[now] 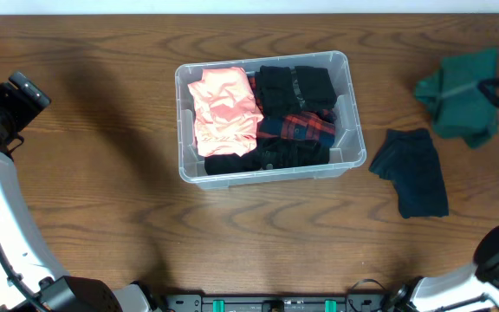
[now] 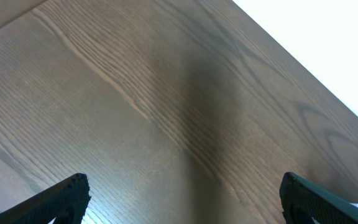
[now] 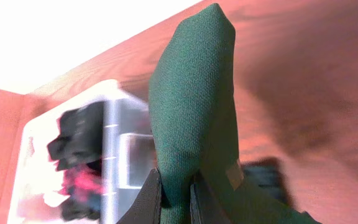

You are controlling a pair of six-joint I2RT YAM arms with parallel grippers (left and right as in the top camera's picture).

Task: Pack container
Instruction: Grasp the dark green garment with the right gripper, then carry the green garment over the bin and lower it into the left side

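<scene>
While the container point(image 1: 271, 176) sits central on the table point(image 1: 102, 199), holding pink and black clothes point(image 1: 232, 108), a dark garment point(image 1: 414, 173) lies to its right; the right gripper point(image 3: 174, 193) clamps a green garment point(image 3: 191, 106), and the left gripper point(image 2: 185, 196) hangs with jaws wide apart

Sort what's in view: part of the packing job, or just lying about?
Job: container; clothes inside it; green garment, pinched in the right claw; dark blue garment on the table, likely next.
Lying about: no stray items visible; left claw open above the tabletop.
</scene>
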